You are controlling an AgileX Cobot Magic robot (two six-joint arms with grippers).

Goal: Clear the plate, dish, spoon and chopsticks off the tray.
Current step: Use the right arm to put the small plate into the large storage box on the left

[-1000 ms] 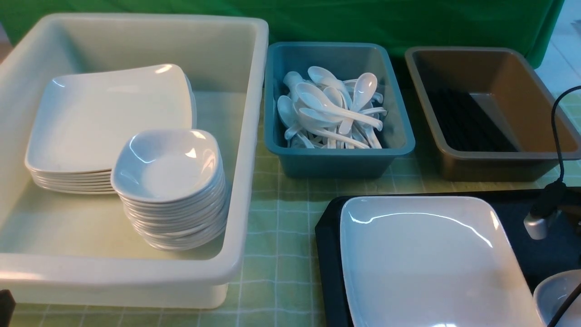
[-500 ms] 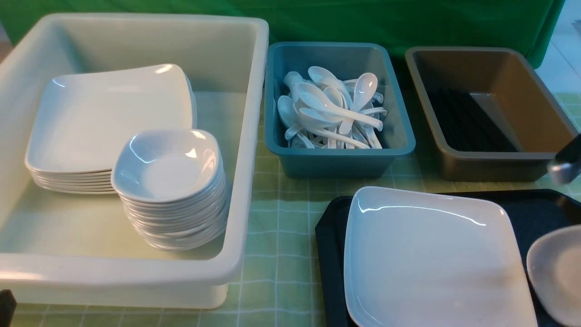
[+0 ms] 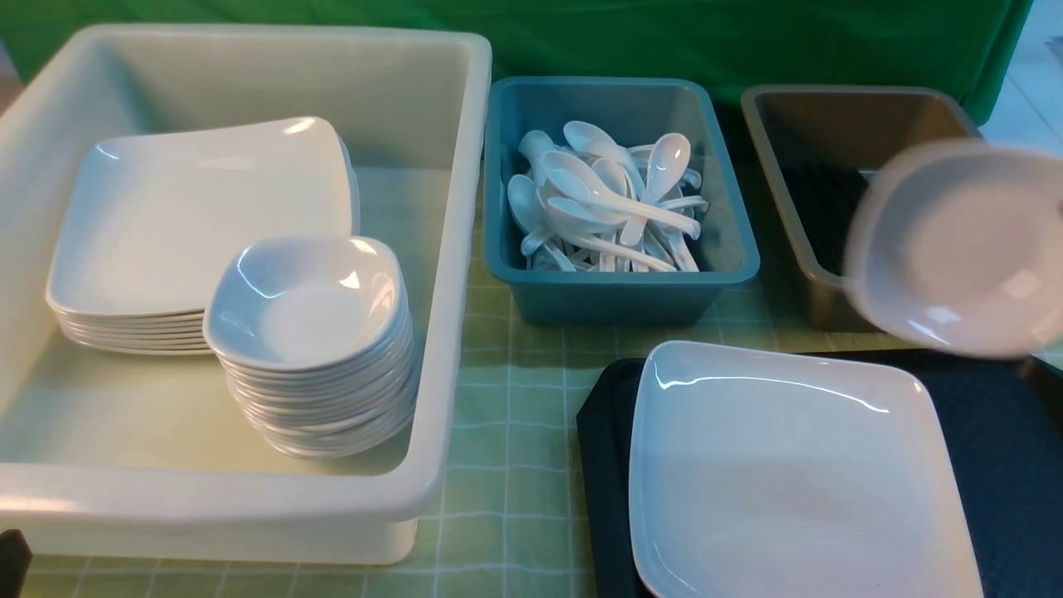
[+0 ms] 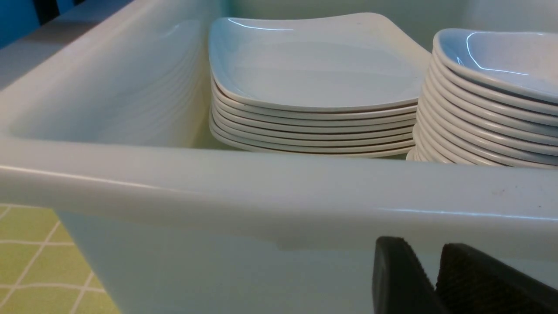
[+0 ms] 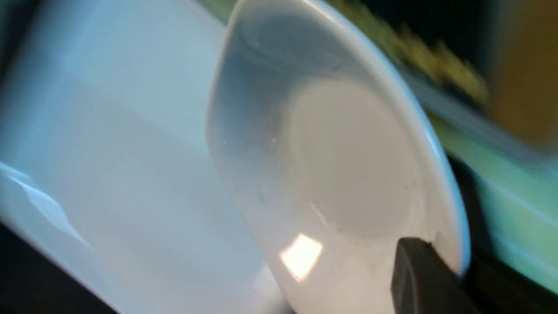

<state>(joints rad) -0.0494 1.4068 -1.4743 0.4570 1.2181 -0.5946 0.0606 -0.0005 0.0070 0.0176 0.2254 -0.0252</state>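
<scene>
The large white plate [image 3: 789,473] lies on the black tray [image 3: 602,448]. A small white dish [image 3: 955,245] hangs tilted and blurred in the air in front of the brown bin [image 3: 839,108]. My right gripper [image 5: 453,267] is shut on the rim of the dish [image 5: 340,152], one finger [image 5: 418,279] inside it, with the plate [image 5: 109,144] below. My left gripper [image 4: 425,246] sits low against the front wall of the white tub [image 4: 261,192], jaws slightly open on nothing. No spoon or chopsticks show on the visible part of the tray.
The white tub [image 3: 453,249] holds a stack of plates [image 3: 199,216] and a stack of small bowls [image 3: 311,332]. A teal bin [image 3: 619,291] behind the tray is full of white spoons. Dark sticks lie in the brown bin. A green checked cloth [image 3: 507,432] covers the table.
The dish has risen from the tray's right end to in front of the brown bin, carried by my right gripper. The plate shifted slightly a second ago and now lies still.
</scene>
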